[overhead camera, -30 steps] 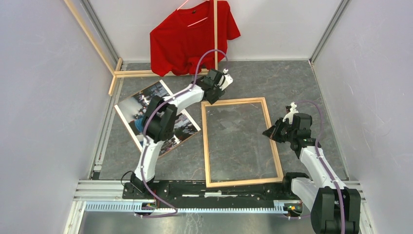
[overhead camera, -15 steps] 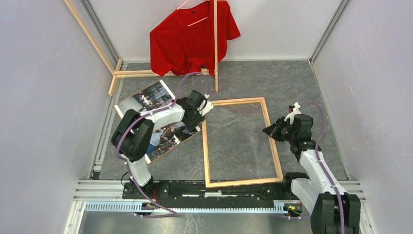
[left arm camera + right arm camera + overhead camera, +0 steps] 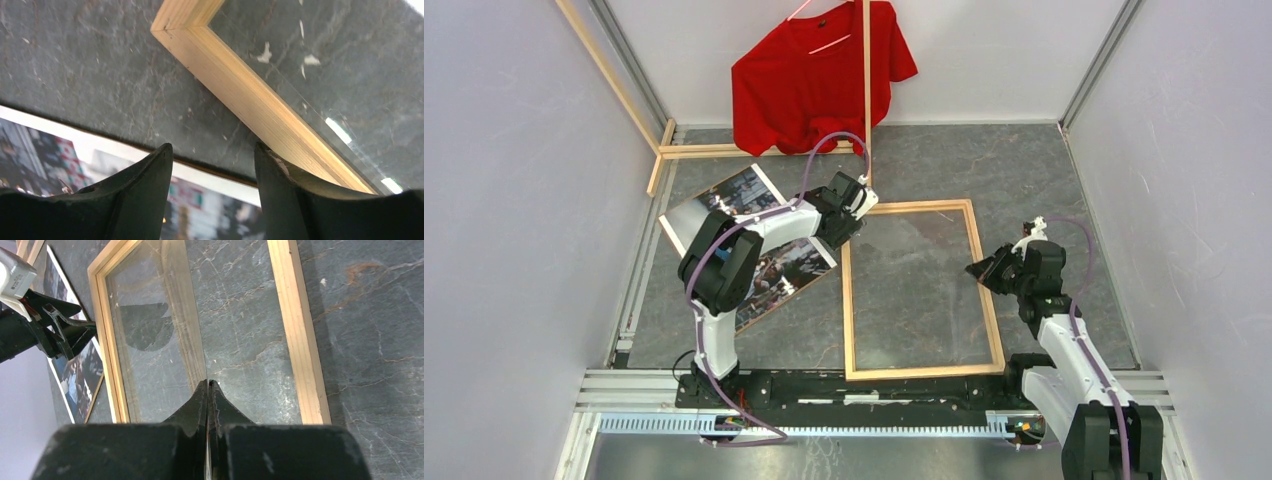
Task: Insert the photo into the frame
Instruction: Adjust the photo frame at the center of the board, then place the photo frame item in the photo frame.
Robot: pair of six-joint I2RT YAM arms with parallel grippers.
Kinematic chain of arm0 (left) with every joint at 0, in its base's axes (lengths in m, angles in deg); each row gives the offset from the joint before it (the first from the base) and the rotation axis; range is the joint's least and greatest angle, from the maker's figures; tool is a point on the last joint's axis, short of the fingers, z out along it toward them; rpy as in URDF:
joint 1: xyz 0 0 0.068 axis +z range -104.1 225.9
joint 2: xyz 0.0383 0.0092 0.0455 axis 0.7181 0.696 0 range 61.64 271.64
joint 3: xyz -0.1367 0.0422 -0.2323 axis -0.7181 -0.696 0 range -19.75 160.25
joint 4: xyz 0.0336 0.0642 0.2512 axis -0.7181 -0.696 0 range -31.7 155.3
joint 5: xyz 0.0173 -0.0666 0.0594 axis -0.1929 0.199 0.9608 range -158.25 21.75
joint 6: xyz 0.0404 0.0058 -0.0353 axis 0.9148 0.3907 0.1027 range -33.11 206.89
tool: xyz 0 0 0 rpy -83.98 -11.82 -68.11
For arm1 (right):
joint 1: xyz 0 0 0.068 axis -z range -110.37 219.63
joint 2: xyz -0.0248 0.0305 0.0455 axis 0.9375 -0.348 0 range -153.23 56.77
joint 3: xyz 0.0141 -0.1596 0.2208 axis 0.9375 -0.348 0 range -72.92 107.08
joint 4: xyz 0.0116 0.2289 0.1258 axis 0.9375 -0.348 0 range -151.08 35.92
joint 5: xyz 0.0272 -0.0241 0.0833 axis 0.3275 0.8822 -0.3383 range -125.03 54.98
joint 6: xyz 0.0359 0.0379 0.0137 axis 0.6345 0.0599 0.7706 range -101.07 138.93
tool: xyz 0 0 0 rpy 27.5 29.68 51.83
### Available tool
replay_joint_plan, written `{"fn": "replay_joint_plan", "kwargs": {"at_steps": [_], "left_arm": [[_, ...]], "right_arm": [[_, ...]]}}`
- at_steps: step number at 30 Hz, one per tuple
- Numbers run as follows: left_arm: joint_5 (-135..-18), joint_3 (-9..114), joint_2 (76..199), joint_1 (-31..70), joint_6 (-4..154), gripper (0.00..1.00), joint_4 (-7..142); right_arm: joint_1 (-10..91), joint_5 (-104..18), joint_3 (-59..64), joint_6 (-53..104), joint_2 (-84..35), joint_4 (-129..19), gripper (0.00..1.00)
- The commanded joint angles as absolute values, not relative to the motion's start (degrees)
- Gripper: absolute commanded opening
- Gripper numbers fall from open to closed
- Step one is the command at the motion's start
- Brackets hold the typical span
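The photo (image 3: 742, 193) lies flat at the left, partly under my left arm. Its white border and a brown edge beneath it show in the left wrist view (image 3: 55, 145). The frame (image 3: 921, 372) of light wood lies in the middle, with a hazy clear pane (image 3: 924, 280). My left gripper (image 3: 856, 207) is open and empty. It hangs over the bare floor between the photo's corner and the frame's far left corner (image 3: 200, 37). My right gripper (image 3: 977, 270) is shut on the pane's thin right edge (image 3: 205, 340), just inside the frame's right strip (image 3: 295, 330).
A red T-shirt (image 3: 814, 80) hangs on the back wall. Loose light-wood slats (image 3: 724, 150) lie at the back left, and one slat (image 3: 866, 90) stands upright. White walls close in on both sides. A metal rail (image 3: 824, 425) runs along the near edge.
My left gripper swung from the frame's far edge back over the photo's corner, then to the frame's far left corner. My right gripper drifted slightly nearer, still shut.
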State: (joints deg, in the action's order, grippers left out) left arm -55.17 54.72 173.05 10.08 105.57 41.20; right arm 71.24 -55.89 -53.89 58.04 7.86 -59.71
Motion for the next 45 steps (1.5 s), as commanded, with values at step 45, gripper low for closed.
{"fn": "replay_joint_plan", "kwargs": {"at_steps": [45], "left_arm": [[-67.95, 50.8, 161.3, 20.75, 95.36, 0.69, 36.53]], "right_arm": [[65.02, -63.14, -46.3, 81.61, 15.39, -37.4, 0.0]]}}
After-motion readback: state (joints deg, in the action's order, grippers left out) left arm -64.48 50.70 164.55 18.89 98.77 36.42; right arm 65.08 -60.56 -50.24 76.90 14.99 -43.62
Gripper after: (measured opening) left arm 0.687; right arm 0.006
